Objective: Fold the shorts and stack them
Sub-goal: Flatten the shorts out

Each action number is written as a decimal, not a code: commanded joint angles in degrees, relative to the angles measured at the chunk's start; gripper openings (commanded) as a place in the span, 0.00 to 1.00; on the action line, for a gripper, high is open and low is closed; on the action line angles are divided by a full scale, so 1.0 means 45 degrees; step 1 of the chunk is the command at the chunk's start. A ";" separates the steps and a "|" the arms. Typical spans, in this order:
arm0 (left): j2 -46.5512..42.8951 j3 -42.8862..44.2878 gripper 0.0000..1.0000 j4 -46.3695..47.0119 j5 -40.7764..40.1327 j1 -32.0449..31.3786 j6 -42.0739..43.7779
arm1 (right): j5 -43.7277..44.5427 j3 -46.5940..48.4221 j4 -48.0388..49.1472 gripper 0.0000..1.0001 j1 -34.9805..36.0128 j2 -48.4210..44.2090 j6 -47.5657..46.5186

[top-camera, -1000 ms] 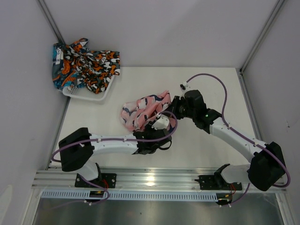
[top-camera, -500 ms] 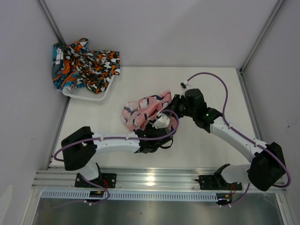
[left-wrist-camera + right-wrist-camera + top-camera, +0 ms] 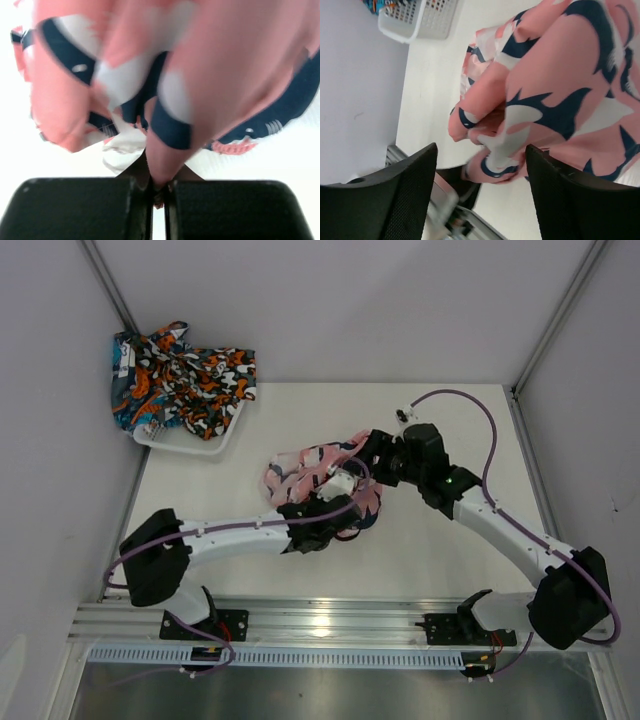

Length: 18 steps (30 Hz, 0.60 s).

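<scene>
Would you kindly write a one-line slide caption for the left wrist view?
Left claw shut on a fold of the pink shorts, whose navy-white pattern fills the frame.

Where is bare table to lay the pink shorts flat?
Largest bare patch: near table between left arm and right arm. Also a far strip from basket to right gripper, and a left strip between basket and left arm. Centre is crowded: pink shorts, left gripper shut on them, right gripper open.

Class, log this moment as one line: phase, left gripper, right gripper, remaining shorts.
phase: handling pink shorts | left gripper: shut on pink shorts | right gripper: open at the fabric | other two shorts: heaped on basket
</scene>
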 commanded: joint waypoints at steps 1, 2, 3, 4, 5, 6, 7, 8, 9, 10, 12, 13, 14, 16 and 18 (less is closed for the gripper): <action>-0.1835 0.0566 0.00 -0.0305 0.1345 0.1510 -0.0093 | -0.0256 -0.0460 -0.0748 0.74 -0.0415 -0.1038 -0.0438; -0.2612 0.0371 0.00 -0.0305 0.1658 0.1803 -0.0131 | -0.0198 -0.0834 -0.0650 0.76 -0.0533 -0.1352 -0.0457; -0.3007 0.0272 0.00 -0.0189 0.2280 0.2386 -0.0190 | -0.0120 -0.1263 -0.0514 0.79 -0.0631 -0.1665 -0.0477; -0.3378 0.0078 0.00 -0.0168 0.2596 0.2701 -0.0229 | -0.0139 -0.1731 -0.0107 0.80 -0.0729 -0.1977 -0.0516; -0.4039 -0.0040 0.00 -0.0168 0.2947 0.3014 -0.0307 | -0.0448 -0.2683 0.0149 0.80 -0.0904 -0.2522 -0.0632; -0.4316 -0.0099 0.00 -0.0168 0.3646 0.3636 -0.0424 | -0.0703 -0.3118 0.0693 0.77 -0.0963 -0.2740 -0.0691; -0.4571 -0.0081 0.00 -0.0207 0.4021 0.3912 -0.0483 | -0.1015 -0.3548 0.0969 0.76 -0.0964 -0.2897 -0.0750; -0.4960 0.0016 0.00 -0.0227 0.4353 0.4128 -0.0657 | -0.1443 -0.4345 0.1223 0.76 -0.0906 -0.3072 -0.0789; -0.5157 0.0075 0.00 -0.0362 0.4647 0.4497 -0.0775 | -0.1563 -0.4720 0.1690 0.75 -0.0809 -0.3151 -0.0848; -0.5314 0.0192 0.00 -0.0422 0.5133 0.4656 -0.0873 | -0.1603 -0.5091 0.1946 0.75 -0.0692 -0.3210 -0.0848; -0.5607 0.0619 0.00 -0.0636 0.5391 0.4890 -0.1243 | -0.1565 -0.6108 0.2937 0.74 -0.0049 -0.3581 -0.0926; -0.5647 0.0777 0.00 -0.0888 0.5546 0.4930 -0.1380 | -0.1391 -0.6362 0.3157 0.74 0.0225 -0.3756 -0.0926; -0.5686 0.1011 0.00 -0.0988 0.5683 0.4950 -0.1633 | -0.0886 -0.6732 0.3314 0.74 0.0749 -0.3874 -0.0907; -0.5764 0.1499 0.00 -0.1125 0.6034 0.4989 -0.1869 | -0.0512 -0.6950 0.3685 0.73 0.1144 -0.4148 -0.0771; -0.5784 0.1734 0.00 -0.1183 0.6620 0.5009 -0.2162 | -0.0490 -0.7126 0.4269 0.73 0.1630 -0.4207 -0.0673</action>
